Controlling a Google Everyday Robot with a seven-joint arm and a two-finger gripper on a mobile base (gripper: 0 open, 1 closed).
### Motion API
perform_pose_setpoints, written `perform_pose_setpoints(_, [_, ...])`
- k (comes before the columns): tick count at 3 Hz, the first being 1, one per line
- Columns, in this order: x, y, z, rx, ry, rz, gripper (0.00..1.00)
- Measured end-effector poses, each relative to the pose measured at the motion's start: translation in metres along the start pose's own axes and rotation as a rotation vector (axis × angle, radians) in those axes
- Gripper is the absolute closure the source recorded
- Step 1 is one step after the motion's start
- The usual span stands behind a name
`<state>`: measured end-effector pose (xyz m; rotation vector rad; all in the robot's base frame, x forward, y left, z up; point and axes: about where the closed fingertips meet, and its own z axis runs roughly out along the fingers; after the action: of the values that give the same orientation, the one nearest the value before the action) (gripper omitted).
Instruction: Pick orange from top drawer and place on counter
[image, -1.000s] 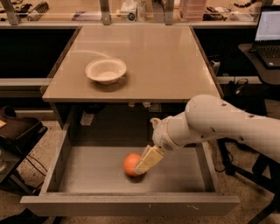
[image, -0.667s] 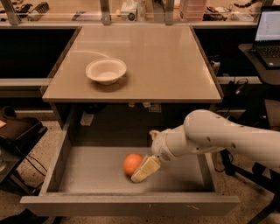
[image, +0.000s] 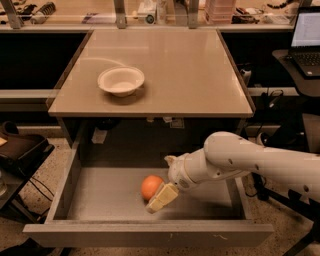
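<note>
The orange (image: 150, 186) lies on the flat grey bottom of the open top drawer (image: 100, 200), near its middle front. My gripper (image: 159, 198) reaches down into the drawer from the right on a white arm. Its pale yellow fingers (image: 163, 197) sit against the orange's right front side, partly hiding it. The beige counter (image: 200, 75) lies above and behind the drawer.
A white bowl (image: 121, 80) stands on the counter's left part. A laptop (image: 306, 37) sits on a side table at the far right. A dark chair or bin (image: 20, 150) stands left of the drawer. Clutter lines the back shelf.
My gripper has moved lower, and now sits right of and in front of the orange. The orange has stayed at about the same spot.
</note>
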<state>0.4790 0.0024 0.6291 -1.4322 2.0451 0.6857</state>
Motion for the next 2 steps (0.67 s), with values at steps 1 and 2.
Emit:
perform_pose_setpoints(1, [0.013,-0.0019,0.0129,-0.016,0.002,0.023,0.0])
perform_pose_setpoints(2, [0.013,-0.0019,0.013,-0.016,0.002,0.022,0.0])
